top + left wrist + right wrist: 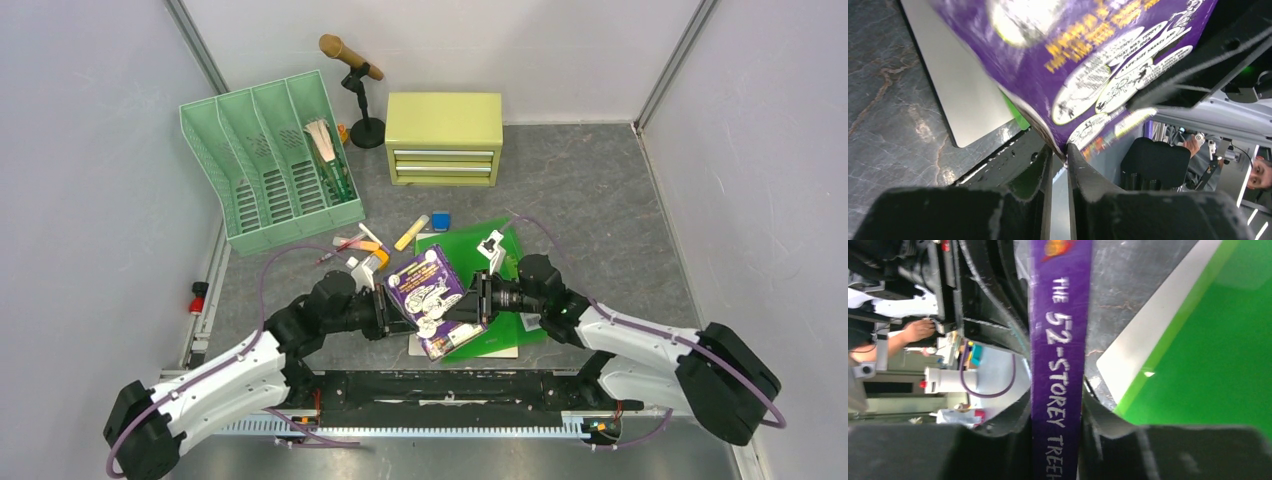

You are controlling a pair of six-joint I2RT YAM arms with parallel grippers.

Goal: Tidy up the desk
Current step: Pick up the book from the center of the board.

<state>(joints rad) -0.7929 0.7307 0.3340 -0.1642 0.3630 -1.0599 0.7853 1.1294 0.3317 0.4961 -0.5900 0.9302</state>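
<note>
A purple paperback book (428, 295) hangs tilted above the dark grey desk (600, 200), held between both arms. My left gripper (392, 312) comes in from the left. In the left wrist view, the left gripper (1060, 152) is pinched on the lower corner of the book's cover (1088, 60). My right gripper (470, 305) comes in from the right. In the right wrist view, the right gripper (1057, 410) is shut on the book's spine (1058, 340), with both fingers against it. A black finger of the right gripper shows over the book's cover in the top view.
Under the book lie a green folder (500, 250) and a pale flat sheet (495, 351). Pens, a blue eraser (440, 221) and a binder clip (491, 243) are scattered mid-desk. At the back are a green file sorter (270, 160), a yellow-green two-drawer cabinet (444, 138) and a microphone on a stand (352, 60).
</note>
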